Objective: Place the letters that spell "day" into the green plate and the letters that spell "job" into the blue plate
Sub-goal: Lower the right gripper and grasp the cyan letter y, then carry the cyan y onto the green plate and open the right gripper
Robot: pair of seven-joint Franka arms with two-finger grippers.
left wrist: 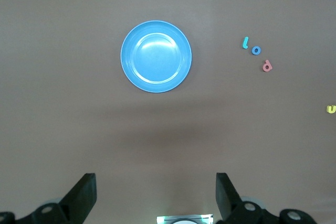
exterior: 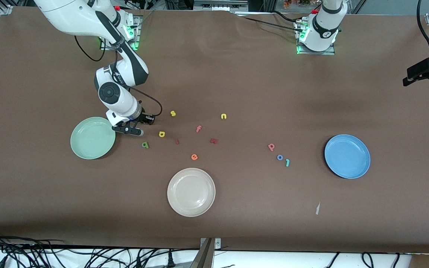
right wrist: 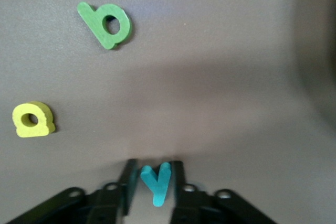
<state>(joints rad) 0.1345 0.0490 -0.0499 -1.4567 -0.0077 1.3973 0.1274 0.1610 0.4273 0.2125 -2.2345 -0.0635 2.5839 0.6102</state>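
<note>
My right gripper [exterior: 138,131] is down at the table beside the green plate [exterior: 92,137], closing on the teal "y" [right wrist: 156,182]; in the right wrist view its fingertips [right wrist: 177,169] are on either side of the letter. The "y" is hidden in the front view. The dark green letter [exterior: 145,144] [right wrist: 107,24] and the yellow rounded letter [exterior: 162,134] [right wrist: 34,119] lie close by. The pink "b" [exterior: 271,147], blue "o" [exterior: 280,157] and teal "j" [exterior: 288,162] lie near the blue plate [exterior: 347,156]. My left gripper [left wrist: 155,182] hangs open high over the table, with the blue plate [left wrist: 156,56] below it.
A cream plate [exterior: 191,192] sits nearest the front camera. Loose letters lie mid-table: yellow "s" [exterior: 173,113], yellow "n" [exterior: 223,116], pink "f" [exterior: 199,128], orange "e" [exterior: 194,157] and two dark red ones [exterior: 214,140]. A paper scrap [exterior: 317,208] lies near the blue plate.
</note>
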